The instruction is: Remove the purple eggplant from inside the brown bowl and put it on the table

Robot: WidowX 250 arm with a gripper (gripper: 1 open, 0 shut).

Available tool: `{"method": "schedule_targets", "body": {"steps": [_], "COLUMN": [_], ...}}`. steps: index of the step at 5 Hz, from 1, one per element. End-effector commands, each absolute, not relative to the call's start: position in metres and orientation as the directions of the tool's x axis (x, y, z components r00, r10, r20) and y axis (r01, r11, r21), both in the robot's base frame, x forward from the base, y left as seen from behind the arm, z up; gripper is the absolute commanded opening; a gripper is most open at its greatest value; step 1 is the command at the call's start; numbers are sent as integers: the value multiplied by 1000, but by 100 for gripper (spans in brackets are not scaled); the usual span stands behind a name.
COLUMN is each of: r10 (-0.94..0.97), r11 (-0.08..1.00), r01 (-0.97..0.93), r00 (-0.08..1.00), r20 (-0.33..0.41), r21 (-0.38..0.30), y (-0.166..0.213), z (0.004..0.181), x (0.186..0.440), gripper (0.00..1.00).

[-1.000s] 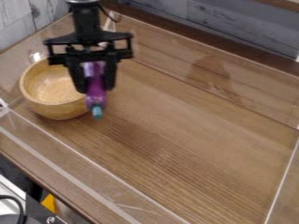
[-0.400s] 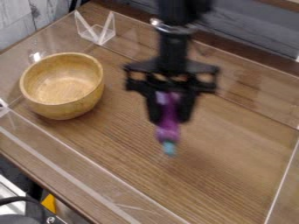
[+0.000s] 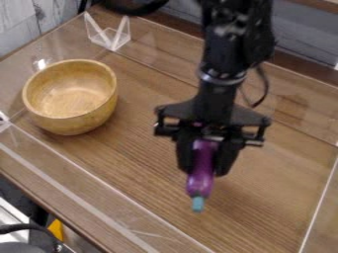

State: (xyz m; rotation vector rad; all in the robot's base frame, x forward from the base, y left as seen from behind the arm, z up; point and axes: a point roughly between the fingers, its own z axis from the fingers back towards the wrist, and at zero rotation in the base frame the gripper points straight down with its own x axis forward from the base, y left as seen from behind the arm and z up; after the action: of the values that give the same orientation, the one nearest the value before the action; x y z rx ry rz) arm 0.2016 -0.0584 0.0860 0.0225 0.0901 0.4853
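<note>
The purple eggplant (image 3: 201, 178) hangs upright with its teal stem cap down, just above the table (image 3: 119, 173) right of centre. My gripper (image 3: 207, 156) points straight down and is shut on the eggplant's upper part. The brown bowl (image 3: 70, 95) sits at the left of the table, and nothing lies in its pale interior. The gripper is well to the right of the bowl and nearer the front.
Clear plastic walls (image 3: 106, 30) run along the table's edges, with a folded clear piece at the back left. The black arm (image 3: 231, 49) rises above the gripper toward the back.
The gripper has carried the eggplant from the bowl's right rim rightward across the table and slightly lower. The bowl has stayed in place.
</note>
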Motion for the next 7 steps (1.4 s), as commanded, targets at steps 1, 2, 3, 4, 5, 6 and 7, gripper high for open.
{"method": "schedule_targets", "body": {"steps": [1,2,3,4,5,6,7], "r10": [405,351,336,355,377,329,283], "r11": [914,936,942,935,926,944,959], "r01": [-405,-351,-336,-355,-377,-329,-283], "r00": [914,936,941,934,926,944,959], "r20": [2,33,30,30,30,30,28], "r21": [-2,3,5,8,6,8,12], "y": [-56,-53,-55,-50,-47,-49,-51], "z": [91,92,88,81,75,71,68], "x": [203,206,199,192,185,184,183], "gripper": [0,0,0,0,0,0,0]}}
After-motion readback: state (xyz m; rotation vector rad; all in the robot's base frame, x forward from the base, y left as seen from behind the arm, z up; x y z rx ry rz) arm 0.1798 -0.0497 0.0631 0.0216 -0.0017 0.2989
